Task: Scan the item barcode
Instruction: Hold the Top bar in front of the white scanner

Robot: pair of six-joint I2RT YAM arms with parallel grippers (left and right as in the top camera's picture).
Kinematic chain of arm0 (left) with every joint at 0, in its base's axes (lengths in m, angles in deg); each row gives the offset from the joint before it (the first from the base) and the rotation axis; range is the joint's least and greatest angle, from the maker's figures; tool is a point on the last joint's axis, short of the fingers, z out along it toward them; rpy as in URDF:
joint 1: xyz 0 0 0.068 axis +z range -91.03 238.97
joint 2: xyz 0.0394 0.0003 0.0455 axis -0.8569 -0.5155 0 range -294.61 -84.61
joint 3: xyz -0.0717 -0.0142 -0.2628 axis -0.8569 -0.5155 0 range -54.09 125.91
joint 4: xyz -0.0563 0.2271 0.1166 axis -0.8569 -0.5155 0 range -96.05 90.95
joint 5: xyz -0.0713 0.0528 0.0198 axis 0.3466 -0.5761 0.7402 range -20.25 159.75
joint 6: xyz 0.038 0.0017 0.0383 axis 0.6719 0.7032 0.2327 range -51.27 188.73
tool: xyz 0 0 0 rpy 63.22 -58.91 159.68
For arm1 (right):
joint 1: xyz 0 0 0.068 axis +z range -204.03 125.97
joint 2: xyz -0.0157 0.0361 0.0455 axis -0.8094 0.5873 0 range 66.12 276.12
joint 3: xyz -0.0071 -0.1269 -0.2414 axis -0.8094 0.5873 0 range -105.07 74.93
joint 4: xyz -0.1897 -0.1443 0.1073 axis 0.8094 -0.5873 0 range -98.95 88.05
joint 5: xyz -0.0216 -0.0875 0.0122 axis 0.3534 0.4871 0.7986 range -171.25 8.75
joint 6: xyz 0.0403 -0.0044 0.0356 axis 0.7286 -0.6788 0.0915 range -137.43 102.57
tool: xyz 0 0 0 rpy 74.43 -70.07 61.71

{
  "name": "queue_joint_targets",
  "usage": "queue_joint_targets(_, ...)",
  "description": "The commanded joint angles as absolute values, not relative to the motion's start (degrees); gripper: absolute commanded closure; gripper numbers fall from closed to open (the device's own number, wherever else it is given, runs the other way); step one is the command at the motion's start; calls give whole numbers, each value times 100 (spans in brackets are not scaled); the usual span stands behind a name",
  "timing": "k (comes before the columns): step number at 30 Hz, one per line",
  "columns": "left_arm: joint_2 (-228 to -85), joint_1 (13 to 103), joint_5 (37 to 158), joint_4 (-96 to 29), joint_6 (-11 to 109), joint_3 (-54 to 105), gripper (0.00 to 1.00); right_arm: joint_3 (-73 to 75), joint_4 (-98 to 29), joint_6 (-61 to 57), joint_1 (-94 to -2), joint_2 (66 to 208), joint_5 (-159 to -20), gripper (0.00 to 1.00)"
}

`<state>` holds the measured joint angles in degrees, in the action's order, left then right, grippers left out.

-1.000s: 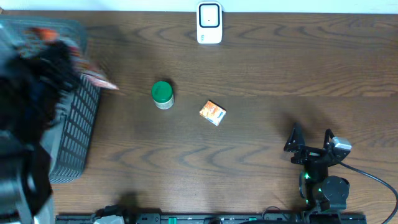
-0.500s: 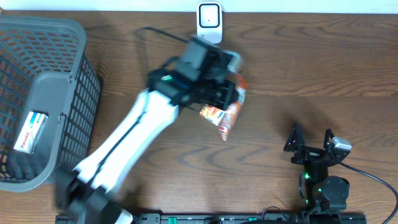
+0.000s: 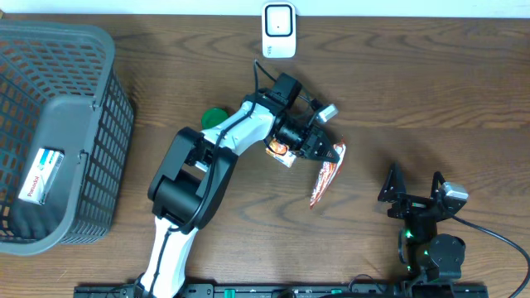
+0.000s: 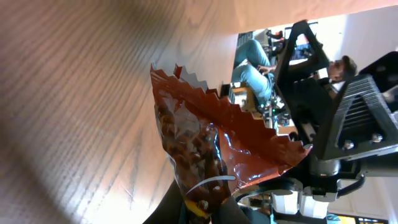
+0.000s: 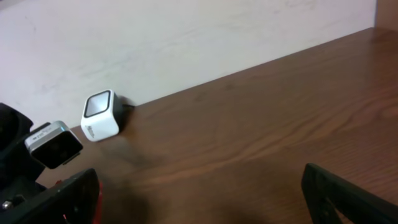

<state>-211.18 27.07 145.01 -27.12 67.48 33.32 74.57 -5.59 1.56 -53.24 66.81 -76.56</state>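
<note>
The left end effector is pinching the snack packet by one end only. The rest of the bag hangs loose over the middle of the table, well apart from the scanner at the middle of the far edge.

That single-end grip is the main risk. The film looks glossy and crinkled, so a quick swing toward the scanner could let it slide out of the jaws, or set it flapping so that no face is held steady to the window. A creased, shiny surface may also glare or fold across the code. In the left wrist view only the clear panel and serrated seam show, and I cannot tell which side carries the barcode, so it may reach the scanner facing the wrong way.

The left arm's wrist lies over the orange box and just beside the green-lidded jar. Both sit under or beside the arm, and a low sweep could knock them.

The basket along the left edge, holding a white box, is out of the way. The right end effector rests spread wide near the right near corner.
</note>
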Motion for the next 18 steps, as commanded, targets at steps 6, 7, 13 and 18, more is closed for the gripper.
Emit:
queue_joint_targets(6,-21098,2753,14882,-2459,6874,3376,93,7461,-583,95,-5367,6651,-7643,1)
queue_joint_targets(7,-21098,2757,14877,-2461,6877,3376,93,7461,-583,95,-5367,6651,-7643,1)
queue_joint_targets(13,-21201,2751,14860,-2203,6896,3376,93,7461,-583,95,-5367,6651,-7643,1)
queue_joint_targets(18,-21553,2751,14866,-2181,6894,3376,93,7461,-580,95,-5367,6651,-7643,1)
